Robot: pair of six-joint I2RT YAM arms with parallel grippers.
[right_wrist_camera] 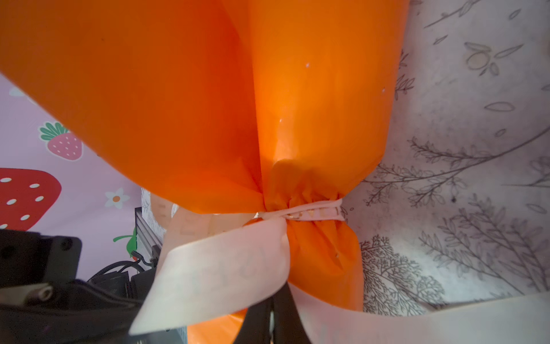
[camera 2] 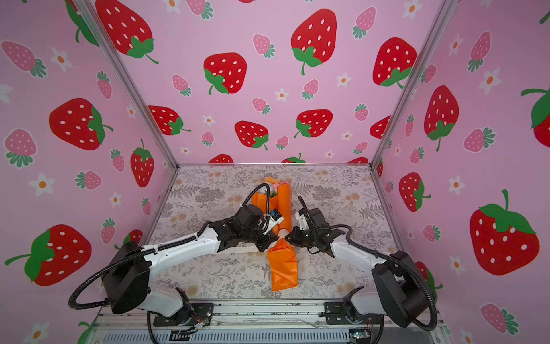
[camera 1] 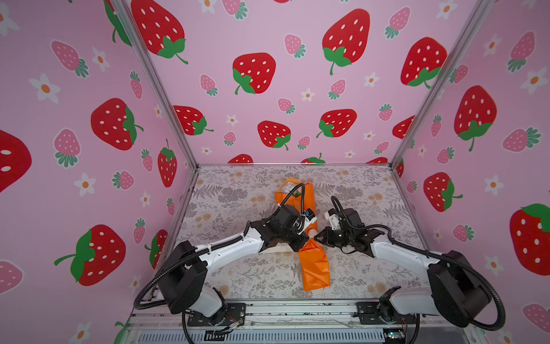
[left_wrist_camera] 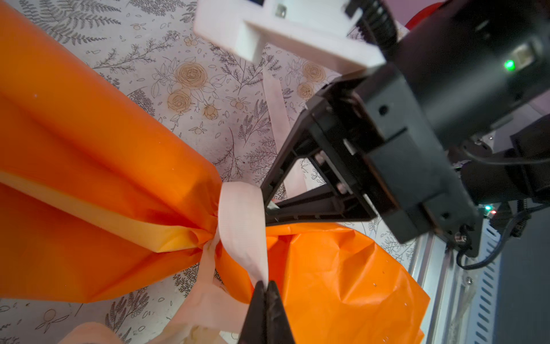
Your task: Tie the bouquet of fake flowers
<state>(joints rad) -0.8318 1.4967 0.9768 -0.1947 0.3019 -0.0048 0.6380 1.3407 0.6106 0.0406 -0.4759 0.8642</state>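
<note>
The bouquet of fake flowers [camera 1: 315, 268], one, lies along the middle of the desk [camera 1: 372, 268], blooms toward the far edge. One cream ribbon [left_wrist_camera: 241, 214] circles its pinched waist. There the left gripper [left_wrist_camera: 264, 286] and right gripper [left_wrist_camera: 267, 205] meet, jaws of each closed on the ribbon. The desk is free toward both side edges.

This is looking like a staged robotics lab booth: pink printed wall panels [camera 1: 297, 35] with red strawberries and white flowers are enclosing three sides, bare aluminium frame posts [camera 1: 162, 98] are joining them, a grey floral patterned sheet [camera 1: 238, 190] is covering the tabletop, and a slotted aluminium rail [camera 1: 297, 309] is carrying two white-and-black robot arms [camera 1: 232, 248]
</note>
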